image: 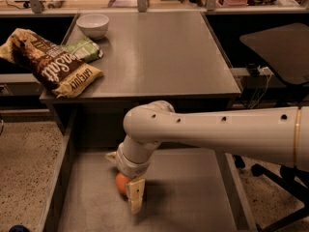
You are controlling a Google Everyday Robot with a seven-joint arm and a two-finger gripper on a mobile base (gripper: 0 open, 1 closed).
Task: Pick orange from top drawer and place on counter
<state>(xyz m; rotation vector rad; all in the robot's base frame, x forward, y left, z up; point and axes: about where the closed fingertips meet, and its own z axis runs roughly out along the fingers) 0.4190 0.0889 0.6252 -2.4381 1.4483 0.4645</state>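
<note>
The orange lies on the floor of the open top drawer, left of middle. My gripper reaches down into the drawer from the right and sits right at the orange, covering its right side. My white arm crosses over the drawer from the right edge. The counter is the grey tabletop behind and above the drawer.
On the counter's left side lie a brown chip bag, a green packet and a white bowl. The drawer's side walls run along both sides. A dark office chair stands at the right.
</note>
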